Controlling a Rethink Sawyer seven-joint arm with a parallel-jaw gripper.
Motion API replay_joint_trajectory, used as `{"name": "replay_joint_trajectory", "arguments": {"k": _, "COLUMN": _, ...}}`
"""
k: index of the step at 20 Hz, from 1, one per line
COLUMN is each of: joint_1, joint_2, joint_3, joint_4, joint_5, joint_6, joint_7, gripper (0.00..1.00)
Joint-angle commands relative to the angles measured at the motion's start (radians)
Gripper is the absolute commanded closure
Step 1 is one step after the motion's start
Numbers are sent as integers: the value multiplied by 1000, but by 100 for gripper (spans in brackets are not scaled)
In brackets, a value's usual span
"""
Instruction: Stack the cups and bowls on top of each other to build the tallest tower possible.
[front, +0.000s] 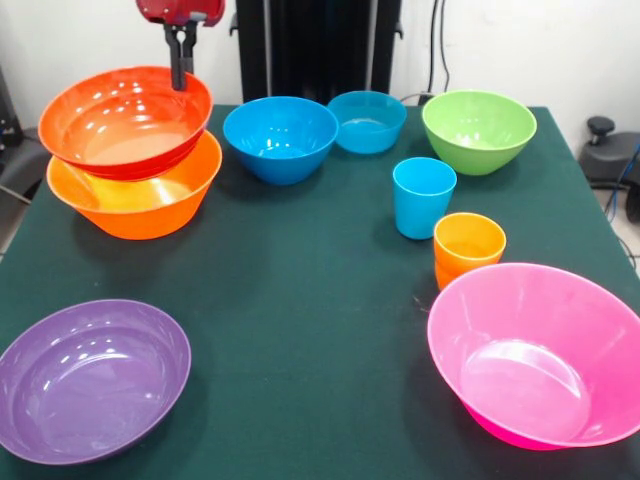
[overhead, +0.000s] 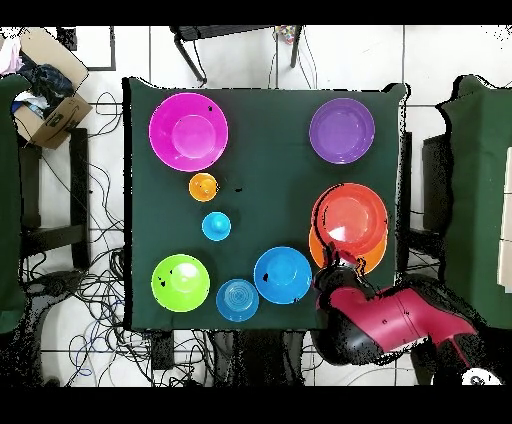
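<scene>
Step now: The tower (front: 135, 165) has just one bowl. The red-orange bowl (front: 125, 120) is held above the big orange bowl (front: 140, 205). It leans a bit, with its lower side nearer the purple bowl.
Gripper: The gripper (front: 180, 62) hangs right at the far rim of the red-orange bowl.
Fingers: The fingers (front: 180, 50) look like one dark stalk pressed close together. They pinch the rim. I think the bowl is being set down or let go, but I cannot tell which.
Where the tower is: It stands at a far corner of the tabletop (front: 300, 280), on the robot's side. The purple bowl (front: 88, 380) is on the same side of the tabletop, well apart from the tower.
Other bowls: Going away from the tower along the far edge come the big blue bowl (front: 280, 138), the small blue bowl (front: 367, 121) and the green bowl (front: 479, 130). The pink bowl (front: 540, 355) is in the corner farthest from the tower.
Cups: The blue cup (front: 423, 197) and the orange cup (front: 469, 248) stand between the green bowl and the pink bowl, just beside each other.
Which way they point: Every bowl and cup has its open mouth up. Each one's long line goes straight up, but the red-orange bowl's is tipped a little.
Next move: I think the red-orange bowl should sit flat first. Then a big bowl, pink or purple, should go on next. The little cups should go last.
Watch out: A tilted bowl may make the next one slide off.
</scene>
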Motion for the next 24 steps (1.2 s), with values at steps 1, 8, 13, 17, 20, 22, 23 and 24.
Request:
{"name": "replay_joint_trajectory", "arguments": {"k": 1, "joint_1": 58, "joint_2": 61, "joint_3": -53, "joint_4": -32, "joint_5": -90, "joint_6": -69, "joint_7": 99, "gripper": 100}}
{"name": "replay_joint_trajectory", "arguments": {"k": 8, "joint_1": 31, "joint_2": 64, "joint_3": -45, "joint_4": -35, "joint_5": -96, "joint_6": -52, "joint_7": 73, "gripper": 100}}
{"name": "replay_joint_trajectory", "arguments": {"k": 13, "joint_1": 24, "joint_2": 68, "joint_3": -49, "joint_4": -44, "joint_5": -107, "joint_6": -42, "joint_7": 61, "gripper": 100}}
{"name": "replay_joint_trajectory", "arguments": {"k": 17, "joint_1": 20, "joint_2": 75, "joint_3": -54, "joint_4": -48, "joint_5": -115, "joint_6": -44, "joint_7": 64, "gripper": 100}}
{"name": "replay_joint_trajectory", "arguments": {"k": 20, "joint_1": 32, "joint_2": 82, "joint_3": -68, "joint_4": -58, "joint_5": -125, "joint_6": -44, "joint_7": 69, "gripper": 100}}
{"name": "replay_joint_trajectory", "arguments": {"k": 22, "joint_1": 33, "joint_2": 91, "joint_3": -73, "joint_4": -68, "joint_5": -135, "joint_6": -40, "joint_7": 63, "gripper": 100}}
{"name": "replay_joint_trajectory", "arguments": {"k": 23, "joint_1": 25, "joint_2": 96, "joint_3": -68, "joint_4": -70, "joint_5": -136, "joint_6": -35, "joint_7": 56, "gripper": 100}}
{"name": "replay_joint_trajectory", "arguments": {"k": 24, "joint_1": 18, "joint_2": 100, "joint_3": -62, "joint_4": -72, "joint_5": -136, "joint_6": -32, "joint_7": 50, "gripper": 100}}
